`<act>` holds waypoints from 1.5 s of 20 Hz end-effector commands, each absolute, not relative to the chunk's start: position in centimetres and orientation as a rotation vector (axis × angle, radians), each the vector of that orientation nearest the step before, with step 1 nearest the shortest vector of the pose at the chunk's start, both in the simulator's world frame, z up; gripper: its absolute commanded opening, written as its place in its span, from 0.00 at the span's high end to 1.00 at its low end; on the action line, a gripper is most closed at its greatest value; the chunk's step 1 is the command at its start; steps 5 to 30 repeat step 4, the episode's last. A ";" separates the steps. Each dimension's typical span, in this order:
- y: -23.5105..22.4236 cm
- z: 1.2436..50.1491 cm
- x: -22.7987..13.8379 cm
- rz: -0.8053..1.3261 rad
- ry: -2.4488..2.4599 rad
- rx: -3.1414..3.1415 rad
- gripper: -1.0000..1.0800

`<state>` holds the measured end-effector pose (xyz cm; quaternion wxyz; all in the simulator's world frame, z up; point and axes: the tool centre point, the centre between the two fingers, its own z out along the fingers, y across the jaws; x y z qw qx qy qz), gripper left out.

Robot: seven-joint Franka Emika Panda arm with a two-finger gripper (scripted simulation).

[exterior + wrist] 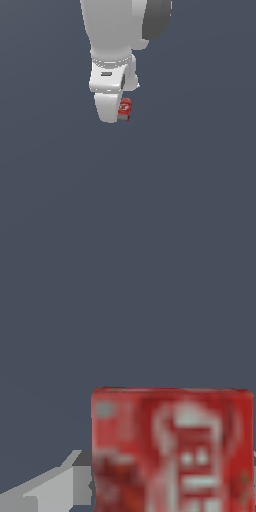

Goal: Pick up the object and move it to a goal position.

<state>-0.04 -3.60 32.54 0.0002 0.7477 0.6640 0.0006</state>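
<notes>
Red with a pale label, the object [124, 109] sits at the lower end of the white arm [112, 35], roughly in the upper middle of the exterior view. We see only a narrow strip of it there, poking out on the exterior view's right of the broad white body of the hand that covers the rest. The gripper [116, 111] points downward, and the object shows right beside the hand's body. Both fingers are hidden behind the hand, so we cannot say from this view how the jaws stand.

In the wrist view the object [172, 451] fills much of the picture, close to the camera, its red face carrying blurred white markings that we cannot read. Beside it a grey finger [50, 488] shows, its end meeting the object's edge. We take the gripper to be clamped on the object, since it sits between the fingers at their tips with one finger pressed to its side, though the far contact is out of sight.

Around all this we see only a flat slate-blue ground [200, 190], uniform in both views. We cannot tell whether the object rests on it or hangs above it.
</notes>
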 end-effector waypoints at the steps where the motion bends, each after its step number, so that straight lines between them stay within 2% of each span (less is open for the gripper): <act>1: -3.8 33.0 0.1 0.001 2.086 2.349 1.00; 30: -3.9 33.2 0.1 0.000 2.086 2.349 1.00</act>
